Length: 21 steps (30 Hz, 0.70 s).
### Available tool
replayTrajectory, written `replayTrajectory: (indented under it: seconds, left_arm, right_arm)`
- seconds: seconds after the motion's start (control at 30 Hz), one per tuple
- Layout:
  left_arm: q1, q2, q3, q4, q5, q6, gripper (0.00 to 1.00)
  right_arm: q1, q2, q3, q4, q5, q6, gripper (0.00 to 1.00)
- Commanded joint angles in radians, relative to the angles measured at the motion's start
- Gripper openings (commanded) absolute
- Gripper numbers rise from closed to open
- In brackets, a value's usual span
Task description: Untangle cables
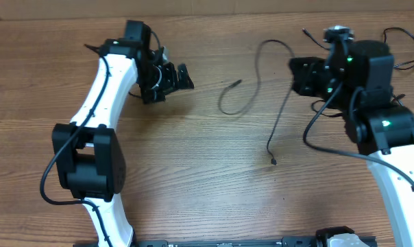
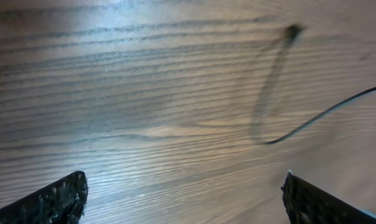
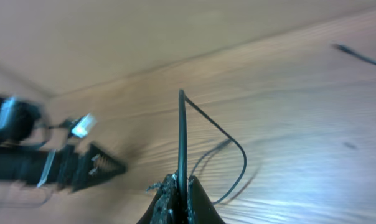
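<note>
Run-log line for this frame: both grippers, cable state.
left gripper: open, empty, over table | right gripper: shut on cable | cable: held up, hanging from right gripper

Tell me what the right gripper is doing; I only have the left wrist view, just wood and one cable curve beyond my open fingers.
Observer: The right gripper is shut on a thin cable, which stands straight up from its fingertips.
Operator: Where does a free end lie?
Observer: Overhead, one strand runs from that gripper down the table to a small plug.
Operator: And my left gripper against the rest?
Observer: The left gripper sits left of a slack loop, apart from it.
</note>
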Motion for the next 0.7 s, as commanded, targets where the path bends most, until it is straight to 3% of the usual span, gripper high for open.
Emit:
replayTrajectory:
  seconds: [0.0, 0.27, 0.67]
  left_arm:
    - [-0.056, -0.097, 0.001, -0.002, -0.206, 0.055, 0.99]
    - [-0.214, -0.336, 0.001, -0.003, -0.5, 0.191, 1.0]
    - [-0.292, -0.362, 0.0, -0.016, -0.481, 0.184, 0.99]
  right_arm:
    - [-0.09, -0.008, 0.013, -0.036, 0.047, 0.026, 0.04]
    - [-0.303, -0.008, 0.013, -0.165, 0.047, 0.026, 0.04]
    - [-0.661, -0.008, 0.013, -0.23, 0.047, 0.018, 0.04]
